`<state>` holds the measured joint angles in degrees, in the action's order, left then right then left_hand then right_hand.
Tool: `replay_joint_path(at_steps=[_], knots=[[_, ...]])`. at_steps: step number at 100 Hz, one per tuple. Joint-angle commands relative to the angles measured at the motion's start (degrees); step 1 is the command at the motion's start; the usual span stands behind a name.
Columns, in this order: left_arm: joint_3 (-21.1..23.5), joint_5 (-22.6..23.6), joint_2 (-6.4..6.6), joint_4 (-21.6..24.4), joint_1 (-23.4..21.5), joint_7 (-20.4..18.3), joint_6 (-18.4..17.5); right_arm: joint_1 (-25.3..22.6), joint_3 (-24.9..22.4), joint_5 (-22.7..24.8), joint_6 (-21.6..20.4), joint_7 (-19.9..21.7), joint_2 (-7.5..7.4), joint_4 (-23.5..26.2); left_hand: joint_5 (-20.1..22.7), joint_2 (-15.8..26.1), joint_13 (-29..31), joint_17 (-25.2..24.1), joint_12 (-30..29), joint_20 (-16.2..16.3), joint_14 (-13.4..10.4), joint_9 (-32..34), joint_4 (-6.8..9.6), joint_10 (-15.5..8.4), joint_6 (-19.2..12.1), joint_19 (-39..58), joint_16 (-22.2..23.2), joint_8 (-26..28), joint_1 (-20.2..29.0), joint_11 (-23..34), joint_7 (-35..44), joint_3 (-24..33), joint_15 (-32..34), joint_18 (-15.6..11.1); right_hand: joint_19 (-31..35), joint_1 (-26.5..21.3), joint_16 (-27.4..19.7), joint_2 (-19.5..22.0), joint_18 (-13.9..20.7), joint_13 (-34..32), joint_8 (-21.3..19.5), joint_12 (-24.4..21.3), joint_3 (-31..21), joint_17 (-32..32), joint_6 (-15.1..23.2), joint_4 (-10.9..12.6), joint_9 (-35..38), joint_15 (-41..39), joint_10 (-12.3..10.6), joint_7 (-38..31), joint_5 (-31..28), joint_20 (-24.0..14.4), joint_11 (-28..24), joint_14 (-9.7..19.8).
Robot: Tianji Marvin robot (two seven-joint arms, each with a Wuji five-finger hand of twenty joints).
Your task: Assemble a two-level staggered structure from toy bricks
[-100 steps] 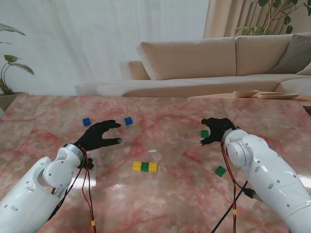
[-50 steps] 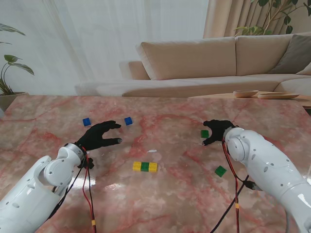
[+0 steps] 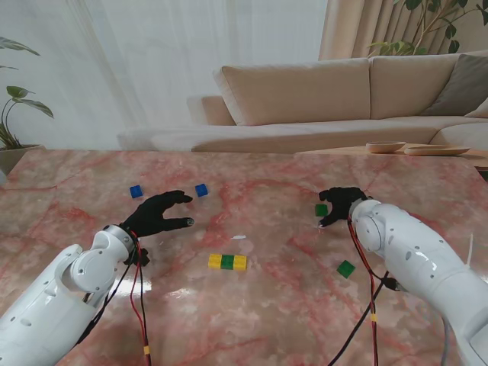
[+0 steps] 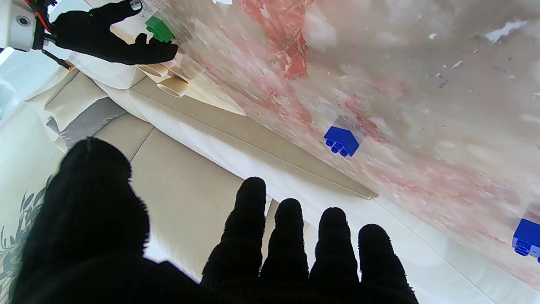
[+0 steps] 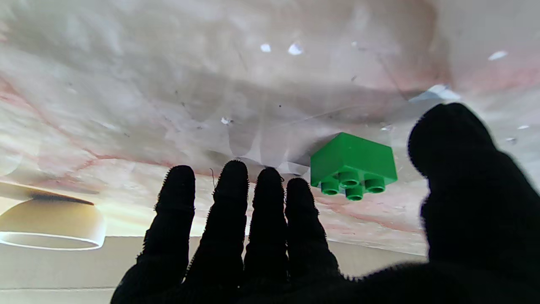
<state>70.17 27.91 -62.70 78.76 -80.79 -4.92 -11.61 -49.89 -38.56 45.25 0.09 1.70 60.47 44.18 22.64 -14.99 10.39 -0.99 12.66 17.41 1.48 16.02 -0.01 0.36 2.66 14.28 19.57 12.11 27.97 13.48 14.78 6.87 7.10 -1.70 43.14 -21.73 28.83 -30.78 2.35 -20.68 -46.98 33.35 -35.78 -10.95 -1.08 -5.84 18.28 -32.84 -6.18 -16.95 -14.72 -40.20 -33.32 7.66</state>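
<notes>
One green brick (image 5: 352,162), likely light, rigid and slick, sits between the spread, empty right hand's (image 3: 340,204) thumb and fingers; pinch opposite side walls.

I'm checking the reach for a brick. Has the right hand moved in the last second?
Yes, slightly: the right hand has edged farther from me, closing around the green brick, which stayed put.
</notes>
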Motion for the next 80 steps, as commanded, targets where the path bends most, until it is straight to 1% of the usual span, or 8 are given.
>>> replay_joint_path(at_steps=[1,13,35,46,61,76,78,80], knots=[[-0.3,-0.1,-0.04,0.1,0.0,-0.3,0.1,0.3,0.3,-0.5,0.2,0.3,0.40,-1.0,0.3,2.1,-1.9,-0.1,-0.8,-0.2,-2.7,-1.6,0.85,-0.2,0.0,-2.5,-0.7,-0.6,-0.6,-0.9,-1.4,0.7,-1.7,-2.6,2.2,-2.3,1.6,-1.6,0.9,-1.9,-2.3,2.2,0.6,-0.4,1.2,-0.3,0.9,-2.0,-2.1,-1.7,-1.1,-1.9,-2.7,1.3],[-0.5,-0.2,0.03,0.3,0.1,-0.7,0.2,1.5,3.0,-1.5,0.1,-1.8,0.99,-3.6,0.1,2.3,-2.1,-0.2,-0.8,-0.2,-2.8,-1.8,0.87,-0.3,0.0,-2.6,-0.7,-0.7,-0.7,-0.9,-1.5,0.7,-1.7,-2.7,6.2,-3.1,4.5,-1.7,1.0,-4.2,-6.3,5.5,-0.1,-1.8,4.0,-0.6,4.0,-7.2,-4.1,-4.8,-3.9,-3.5,-6.2,2.2],[-0.8,-0.7,-0.14,1.2,-0.3,-0.4,1.0,3.5,7.9,-4.1,0.2,-6.0,2.64,-8.3,0.2,2.4,-2.2,-0.2,-0.8,-0.2,-2.8,-1.8,1.00,-0.1,0.1,-2.8,-0.7,-0.7,-0.7,-0.9,-1.6,0.7,-1.8,-2.7,12.4,-4.7,7.3,-2.1,1.1,-10.5,-10.2,8.2,-2.2,-5.8,8.5,-1.3,11.9,-12.4,-6.6,-9.9,-10.0,-5.3,-9.1,3.4],[-1.1,-0.8,-0.22,1.2,-0.1,-0.2,1.0,3.9,9.0,-4.6,0.2,-7.4,3.17,-9.5,0.2,2.5,-2.2,-0.2,-0.8,-0.2,-2.8,-1.9,1.04,-0.2,0.1,-2.8,-0.7,-0.7,-0.8,-1.0,-1.6,0.7,-1.8,-2.7,14.0,-5.4,8.0,-2.5,1.1,-12.6,-10.9,8.8,-3.0,-7.4,10.0,-1.5,14.3,-13.6,-7.5,-11.9,-11.6,-5.5,-9.7,3.8],[-1.4,-1.0,-0.27,1.0,0.2,-0.1,1.1,5.1,11.5,-6.3,-0.9,-9.1,4.20,-12.5,0.2,2.6,-2.3,-0.2,-0.9,-0.1,-2.8,-1.9,1.11,-0.2,0.1,-2.9,-0.7,-0.7,-0.8,-1.0,-1.7,0.7,-1.8,-2.7,15.1,-5.4,8.9,-2.8,1.0,-13.7,-10.7,9.8,-2.0,-7.8,11.0,-1.7,16.0,-14.3,-7.9,-14.6,-12.3,-5.2,-9.8,4.0],[-1.6,-1.2,-0.32,0.9,0.2,-0.1,1.3,5.8,13.6,-7.6,-2.1,-11.2,5.16,-15.1,0.2,2.7,-2.3,-0.2,-0.9,0.0,-2.7,-1.9,1.18,-0.1,0.1,-3.0,-0.7,-0.6,-0.8,-1.0,-1.7,0.7,-1.8,-2.6,17.7,-6.5,10.6,-3.0,0.9,-18.0,-10.4,11.4,-3.7,-10.6,14.6,-1.7,21.5,-16.7,-9.5,-20.4,-16.3,-5.5,-11.1,5.0],[-1.7,-1.2,-0.32,0.9,0.3,-0.1,1.3,5.7,13.6,-7.6,-2.3,-11.5,5.25,-15.3,0.3,2.7,-2.3,-0.2,-0.9,0.0,-2.6,-1.9,1.18,-0.1,0.1,-3.0,-0.7,-0.6,-0.8,-1.0,-1.7,0.7,-1.8,-2.6,18.3,-6.6,11.0,-3.0,0.9,-19.1,-10.0,11.8,-5.1,-11.3,15.4,-1.8,23.1,-17.1,-9.8,-21.8,-17.3,-5.6,-11.2,5.2],[-1.7,-1.3,-0.33,0.9,0.3,-0.1,1.3,5.7,13.6,-7.7,-2.4,-11.7,5.30,-15.4,0.2,2.7,-2.3,-0.2,-0.9,0.0,-2.7,-1.9,1.19,-0.1,0.1,-2.9,-0.7,-0.6,-0.8,-1.0,-1.7,0.7,-1.8,-2.6,18.8,-6.9,11.3,-3.1,0.9,-19.8,-9.4,12.1,-5.2,-11.8,16.1,-3.1,24.0,-17.3,-10.0,-22.7,-17.9,-5.6,-11.1,5.3]])
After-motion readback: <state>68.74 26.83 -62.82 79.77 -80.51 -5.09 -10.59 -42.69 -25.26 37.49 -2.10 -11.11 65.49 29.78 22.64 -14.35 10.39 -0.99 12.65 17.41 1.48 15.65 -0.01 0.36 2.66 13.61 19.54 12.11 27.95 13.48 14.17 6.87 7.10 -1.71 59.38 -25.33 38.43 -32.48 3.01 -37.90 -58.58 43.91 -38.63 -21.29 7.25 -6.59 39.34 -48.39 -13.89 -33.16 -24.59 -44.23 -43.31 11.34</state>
